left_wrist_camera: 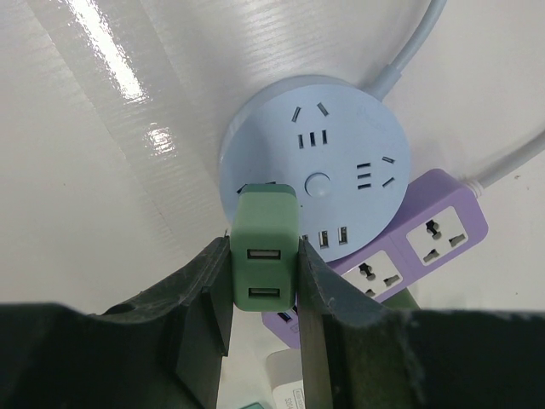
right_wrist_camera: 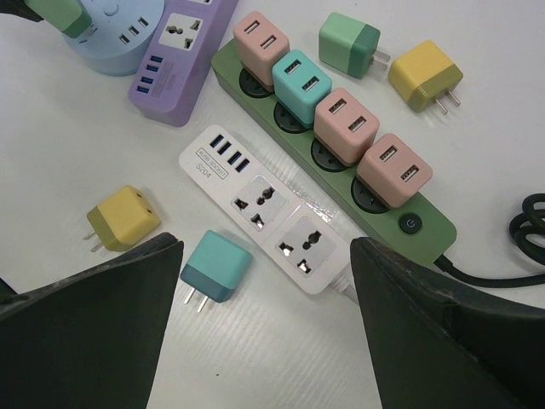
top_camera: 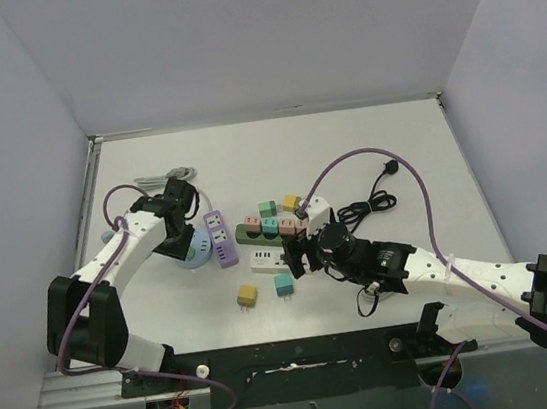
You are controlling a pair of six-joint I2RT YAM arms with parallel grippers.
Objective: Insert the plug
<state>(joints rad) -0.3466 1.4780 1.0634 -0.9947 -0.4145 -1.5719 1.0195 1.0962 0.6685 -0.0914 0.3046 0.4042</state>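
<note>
**A:** What takes up the most room?

**B:** The white table (top_camera: 366, 142). The left arm (top_camera: 128, 249) reaches across its left side and the right arm (top_camera: 433, 269) comes in from the near right.

**A:** And on it?

**B:** In the middle, a long dark-green plastic power strip (right_wrist_camera: 430, 232) has three pink adapters and one teal adapter seated in it. A white plastic power strip (right_wrist_camera: 255, 204) lies just beside it, and a purple plastic power strip (right_wrist_camera: 183, 43) lies further left. A round pale-blue plastic socket hub (left_wrist_camera: 341, 145) touches the purple one.

**A:** Where is the plug?

**B:** The green square plastic USB plug (left_wrist_camera: 266, 221) is clamped between the closed fingers of the left gripper (left_wrist_camera: 264, 256). It is at the hub's near edge, over a socket. I cannot tell whether its prongs are in.

**A:** The other claw?

**B:** The right gripper (right_wrist_camera: 268, 245) hangs spread wide with nothing in it, above the white strip. A loose teal plastic plug (right_wrist_camera: 217, 266) lies below it, and a yellow plastic plug (right_wrist_camera: 126, 217) is nearby.
</note>
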